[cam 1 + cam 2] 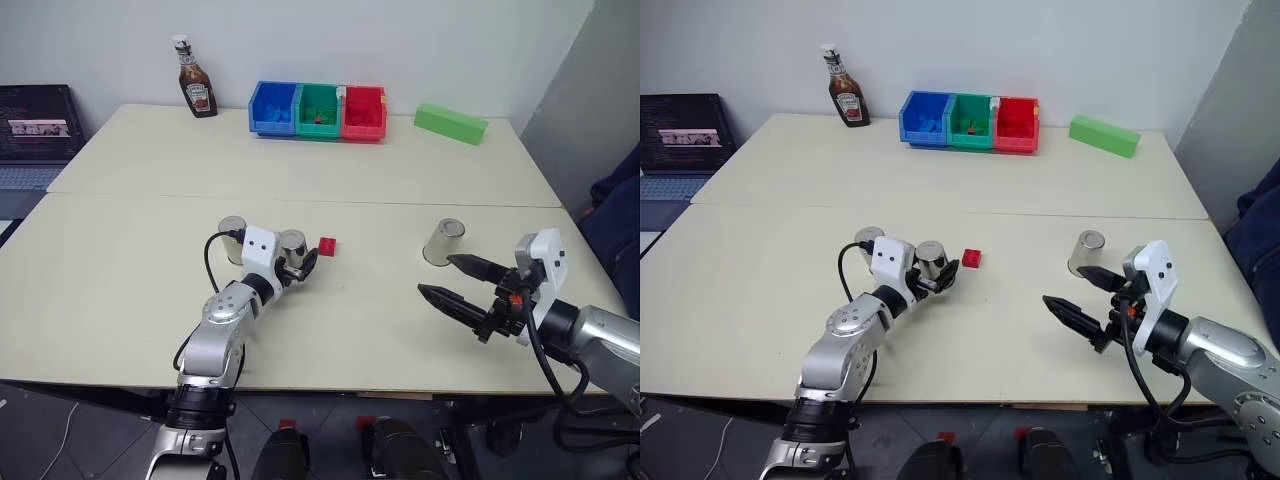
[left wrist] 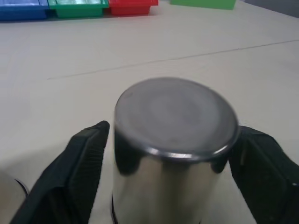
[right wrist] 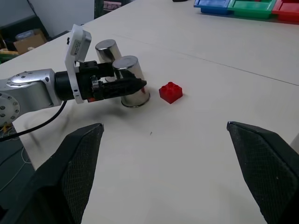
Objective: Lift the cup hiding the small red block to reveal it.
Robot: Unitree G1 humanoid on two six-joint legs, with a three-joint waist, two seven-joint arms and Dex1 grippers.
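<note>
The red block point(image 1: 327, 246) already lies uncovered just beside the cup point(image 1: 292, 250), which stands between the left gripper point(image 1: 300, 266)'s parted fingers, so little remains.

Left gripper point(image 1: 940, 276) around upside-down cup point(image 1: 931, 260) mid-tabletop, fingers flanking it, spread. Small red block point(image 1: 971, 258) uncovered just beside it. 2nd cup point(image 1: 869, 243) behind wrist; 3rd cup point(image 1: 1085, 253) toward right edge. Right gripper point(image 1: 1072, 295) open, near 3rd cup.

A shiny silver cup point(image 1: 292, 247) stands upside down on the table, with the small red block point(image 1: 327, 246) uncovered just beside it.
</note>
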